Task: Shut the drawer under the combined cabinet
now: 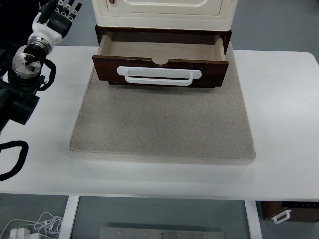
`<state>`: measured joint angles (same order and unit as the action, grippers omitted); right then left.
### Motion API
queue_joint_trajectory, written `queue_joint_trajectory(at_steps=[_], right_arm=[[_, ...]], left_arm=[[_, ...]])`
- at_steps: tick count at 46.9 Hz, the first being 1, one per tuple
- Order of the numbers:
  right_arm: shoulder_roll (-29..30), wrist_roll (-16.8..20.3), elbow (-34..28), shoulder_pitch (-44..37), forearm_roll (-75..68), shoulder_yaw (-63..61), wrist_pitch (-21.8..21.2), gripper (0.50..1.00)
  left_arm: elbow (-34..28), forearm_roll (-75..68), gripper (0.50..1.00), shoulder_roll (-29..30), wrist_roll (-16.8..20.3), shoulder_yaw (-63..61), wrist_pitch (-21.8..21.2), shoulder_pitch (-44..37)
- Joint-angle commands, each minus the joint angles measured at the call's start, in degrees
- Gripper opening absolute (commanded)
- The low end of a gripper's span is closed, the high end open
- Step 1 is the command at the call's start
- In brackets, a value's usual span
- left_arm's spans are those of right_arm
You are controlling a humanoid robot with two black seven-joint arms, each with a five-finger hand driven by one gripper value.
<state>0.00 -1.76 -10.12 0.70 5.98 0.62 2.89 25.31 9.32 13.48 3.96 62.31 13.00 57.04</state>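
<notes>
A dark brown wooden drawer (160, 69) with a white handle (159, 76) stands pulled out from under the cream cabinet (164, 12) at the top centre. The inside of the drawer shows bare wood and holds nothing. My left hand (59, 15) is raised at the top left, beyond the table's far edge, well to the left of the drawer, with fingers spread and holding nothing. Its arm (22, 74) runs down the left edge. The right arm does not show.
The cabinet stands on a grey stone-like slab (162, 129) on a white table (284, 109). Black cables (12, 159) loop at the left edge. Below the table's front edge lie white cables (35, 226) and a small brown item (289, 211).
</notes>
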Motion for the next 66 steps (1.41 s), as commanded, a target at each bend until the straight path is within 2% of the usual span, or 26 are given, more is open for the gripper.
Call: queue_joint_trajectory(at_steps=[1, 30, 39, 48, 66], right_arm=[[0.0, 0.0, 0.01, 0.0, 0.0, 0.0, 0.01, 0.952], [0.0, 0.0, 0.01, 0.0, 0.0, 0.0, 0.0, 0.952], [0.0, 0.0, 0.01, 0.0, 0.0, 0.0, 0.01, 0.952], [0.0, 0.0, 0.01, 0.0, 0.0, 0.0, 0.01, 0.952], [0.0, 0.0, 0.01, 0.0, 0.0, 0.0, 0.01, 0.952]], left_arm=[[0.0, -0.01, 1.0, 0.06, 0.0, 0.0, 0.01, 0.0], [-1.58, 0.08, 1.0, 1.73, 0.08, 0.09, 0.09, 1.23], [-0.88, -0.62, 1.0, 1.9, 0.17, -0.18, 1.5, 1.49], [-0.71, -0.88, 1.0, 3.92, 0.43, -0.18, 1.41, 3.25], [14.4, -0.97, 1.0, 13.06, 0.79, -0.09, 0.62, 3.16]])
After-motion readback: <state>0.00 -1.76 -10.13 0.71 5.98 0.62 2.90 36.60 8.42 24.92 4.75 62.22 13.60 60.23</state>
